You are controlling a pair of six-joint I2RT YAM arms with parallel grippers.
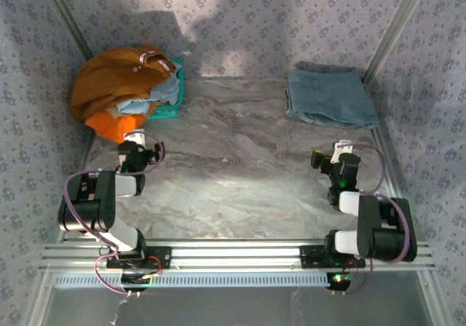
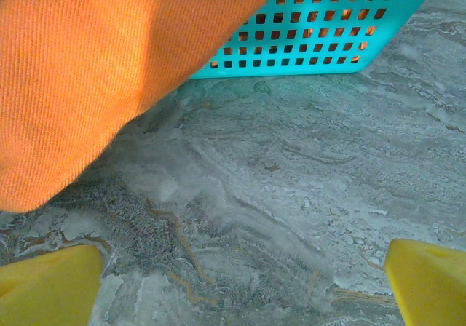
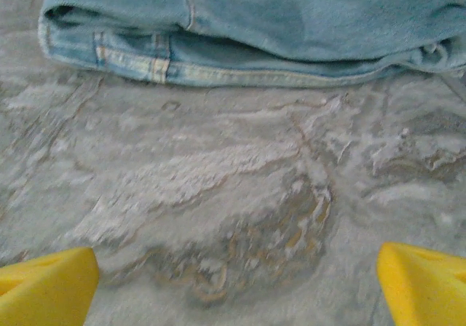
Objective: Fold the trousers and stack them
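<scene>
The trousers lie folded into a flat blue denim rectangle at the back right of the table; their folded edge with seams runs across the top of the right wrist view. My right gripper hovers just in front of them, open, its yellow fingertips wide apart over bare table. My left gripper is open at the left, near the orange cloth, with nothing between its yellow fingertips.
A turquoise basket at the back left holds a pile: a mustard-brown garment, bright orange cloth spilling over the front, and pale blue fabric. Patterned walls and metal posts enclose the marble-look table.
</scene>
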